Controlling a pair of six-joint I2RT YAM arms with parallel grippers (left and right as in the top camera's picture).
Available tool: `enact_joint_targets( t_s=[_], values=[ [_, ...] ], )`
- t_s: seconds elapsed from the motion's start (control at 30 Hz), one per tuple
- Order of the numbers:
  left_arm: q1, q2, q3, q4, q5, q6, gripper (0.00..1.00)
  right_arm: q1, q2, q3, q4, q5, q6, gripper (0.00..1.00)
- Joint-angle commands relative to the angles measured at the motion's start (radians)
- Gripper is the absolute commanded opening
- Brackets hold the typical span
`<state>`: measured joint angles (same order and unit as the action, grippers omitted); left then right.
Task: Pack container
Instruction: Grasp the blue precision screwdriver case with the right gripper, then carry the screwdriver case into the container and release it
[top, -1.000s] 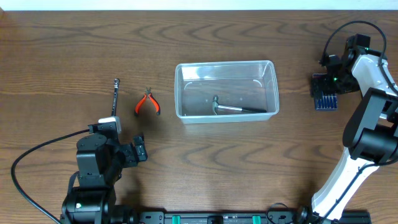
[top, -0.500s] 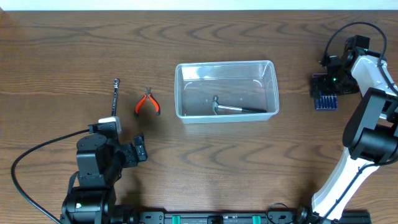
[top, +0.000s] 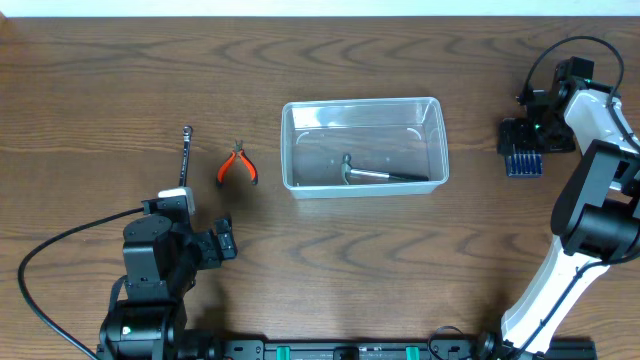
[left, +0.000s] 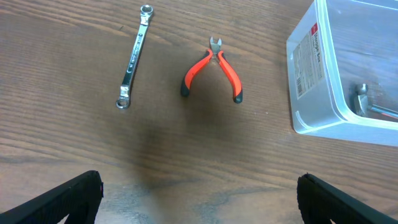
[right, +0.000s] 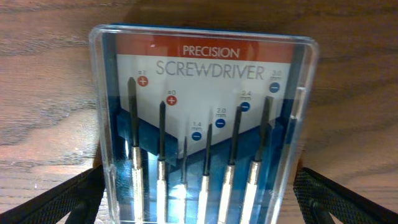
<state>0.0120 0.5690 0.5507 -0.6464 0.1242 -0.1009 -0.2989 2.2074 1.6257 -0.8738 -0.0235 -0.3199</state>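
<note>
My right gripper (right: 198, 194) is spread wide, straddling the precision screwdriver case (right: 205, 106), contact unclear; my left gripper (left: 199, 193) is spread wide, empty.

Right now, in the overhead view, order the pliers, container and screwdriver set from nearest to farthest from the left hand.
1. Pliers, just ahead of the left hand.
2. Container, table centre.
3. Screwdriver set, far right.
</note>
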Motion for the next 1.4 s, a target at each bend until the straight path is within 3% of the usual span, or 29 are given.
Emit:
enact_joint_targets(
  t_s=[0.0, 0.17, 0.4, 0.7, 0.8, 0.9, 0.93, 1.17, 1.37],
  values=[
    [0.004, 0.001, 0.024, 0.002, -0.005, 0.002, 0.98, -0.001, 0.055, -0.014, -0.006, -0.012, 0.021, 0.99],
    [0.004, 0.001, 0.024, 0.002, -0.005, 0.002, 0.98, -0.001, 0.071, -0.014, -0.015, -0.011, 0.021, 0.94],
    [0.004, 0.001, 0.024, 0.002, -0.005, 0.002, 0.98, -0.001, 0.071, -0.014, -0.013, -0.011, 0.021, 0.63],
    [0.004, 0.001, 0.024, 0.002, -0.005, 0.002, 0.98, -0.001, 0.071, -0.014, -0.015, -0.011, 0.021, 0.57],
    [0.004, 0.001, 0.024, 0.002, -0.005, 0.002, 0.98, 0.000, 0.071, -0.014, -0.015, -0.012, 0.021, 0.40],
    [0.004, 0.001, 0.024, 0.003, -0.005, 0.002, 0.98, 0.002, 0.068, 0.003, -0.037, -0.012, 0.021, 0.05],
    [0.004, 0.001, 0.024, 0.003, -0.005, 0.002, 0.98, 0.006, 0.063, 0.017, -0.055, -0.011, 0.021, 0.01],
    [0.004, 0.001, 0.024, 0.003, -0.005, 0.002, 0.98, 0.075, -0.039, 0.274, -0.216, -0.081, -0.001, 0.01],
    [0.004, 0.001, 0.024, 0.003, -0.005, 0.002, 0.98, 0.241, -0.166, 0.493, -0.282, -0.116, -0.150, 0.01]
  ],
)
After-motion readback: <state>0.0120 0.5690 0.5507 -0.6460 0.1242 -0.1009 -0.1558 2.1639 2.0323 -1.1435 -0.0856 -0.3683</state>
